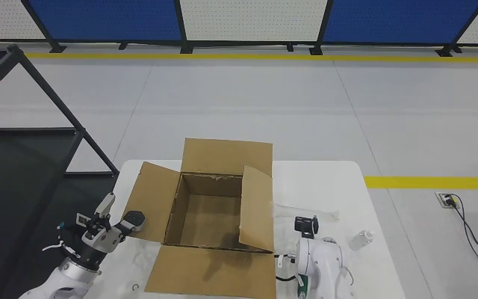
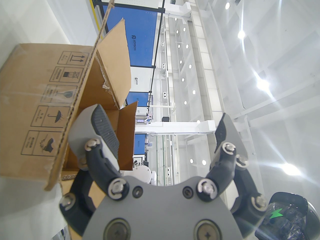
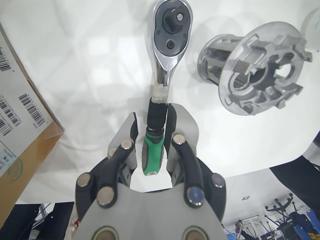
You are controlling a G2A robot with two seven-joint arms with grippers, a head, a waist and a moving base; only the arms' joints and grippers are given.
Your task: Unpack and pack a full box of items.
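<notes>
The right fingers [image 3: 133, 128] stand narrowly apart astride the handle of a ratchet wrench [image 3: 172, 28]. One pad lies against the black part of the grip and a slim gap shows at the other. The green end of the handle runs back between the fingers toward the palm of the right gripper [image 3: 153, 126]. The chrome head lies out beyond the fingertips on the white desk [image 3: 87, 38], its square drive facing up.

Just beside the head, off to one side of the fingertips, a cast metal part [image 3: 255, 71] with a notched flange stands upright on its small end, apart from the wrench. A white bottle [image 3: 312, 26] sits past it, farther from the fingers. On the other side of the fingers, near but not touching, is a lower corner of the cardboard box [image 3: 22, 116], with barcode labels on its wall.

The left fingers [image 2: 105, 128] are spread wide with nothing between them. The left gripper [image 2: 162, 129] is tipped upward, and the box [image 2: 37, 101] stands close beside one finger, its printed wall and an outward-folded flap rising past the fingertip.

From above, the box [image 1: 209, 217] sits in the middle of the desk [image 1: 321, 179] with all four flaps open and its bare cardboard floor showing. The left gripper [image 1: 119, 214] is just outside its side flap. The bottle [image 1: 361, 239] lies on the desk on the far side of the box from those fingers.
</notes>
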